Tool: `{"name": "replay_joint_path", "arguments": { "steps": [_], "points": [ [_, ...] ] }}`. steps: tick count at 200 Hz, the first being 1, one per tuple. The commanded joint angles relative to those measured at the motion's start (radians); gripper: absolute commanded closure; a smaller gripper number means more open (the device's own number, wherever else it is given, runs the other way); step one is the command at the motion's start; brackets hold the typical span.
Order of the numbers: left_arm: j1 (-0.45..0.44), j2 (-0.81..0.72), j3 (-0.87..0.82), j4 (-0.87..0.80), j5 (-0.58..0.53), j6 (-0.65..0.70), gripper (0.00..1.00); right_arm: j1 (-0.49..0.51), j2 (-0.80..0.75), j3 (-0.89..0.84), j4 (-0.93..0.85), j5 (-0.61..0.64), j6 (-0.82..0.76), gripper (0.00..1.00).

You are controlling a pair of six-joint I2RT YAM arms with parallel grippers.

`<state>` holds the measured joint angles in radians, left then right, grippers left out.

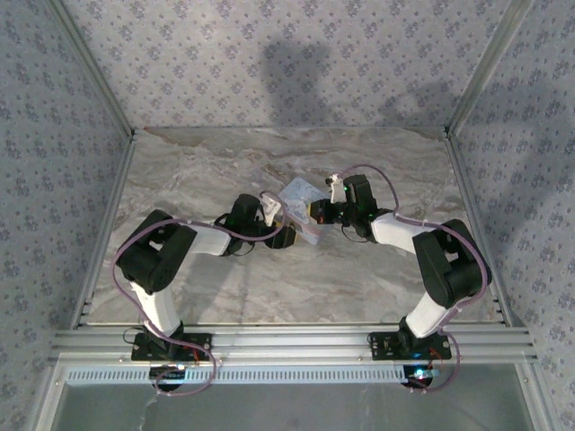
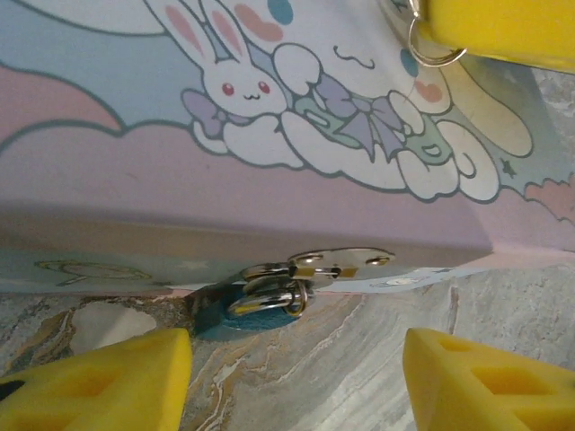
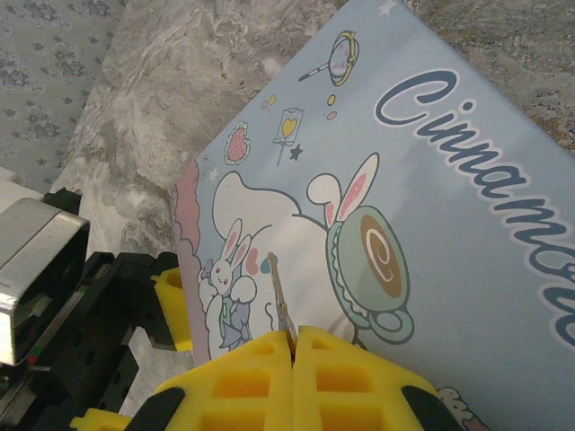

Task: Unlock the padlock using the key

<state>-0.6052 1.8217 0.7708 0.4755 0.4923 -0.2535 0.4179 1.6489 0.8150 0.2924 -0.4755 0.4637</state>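
Observation:
The small blue padlock [image 2: 254,312] hangs from the silvery hasp [image 2: 341,263] on the front wall of the cartoon-printed tin [image 2: 126,180], its shackle [image 2: 269,294] lying over its blue body. My left gripper [image 2: 296,377] stands open just in front of the padlock, with a yellow finger [image 2: 99,382] on each side and marble between them. Over the tin's lid [image 3: 431,206], my right gripper [image 3: 293,346] is shut on the key [image 3: 279,292], whose thin blade sticks out forward. In the top view both grippers meet at the tin [image 1: 301,202].
The tin lies on a marble tabletop [image 1: 225,162] enclosed by patterned walls. A key ring [image 2: 431,45] hangs under the right gripper's yellow finger [image 2: 503,27] over the lid's printed character. Open marble lies all around the tin.

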Motion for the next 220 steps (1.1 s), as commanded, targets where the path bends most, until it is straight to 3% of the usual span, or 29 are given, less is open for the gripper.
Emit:
{"name": "replay_joint_path", "arguments": {
  "steps": [1, 160, 220],
  "points": [
    [-0.015, 0.027, 0.026, 0.034, -0.013, 0.023, 0.39, 0.008, 0.002, -0.027, -0.084, 0.041, -0.013, 1.0],
    [-0.058, 0.08, 0.09, -0.027, -0.128, 0.007, 0.64, 0.024, -0.004, -0.029, -0.097, 0.059, -0.011, 1.0],
    [-0.059, 0.061, 0.091, -0.024, -0.108, -0.021, 0.78, 0.031, -0.033, -0.029, -0.087, 0.068, -0.016, 1.0]
  ]
}}
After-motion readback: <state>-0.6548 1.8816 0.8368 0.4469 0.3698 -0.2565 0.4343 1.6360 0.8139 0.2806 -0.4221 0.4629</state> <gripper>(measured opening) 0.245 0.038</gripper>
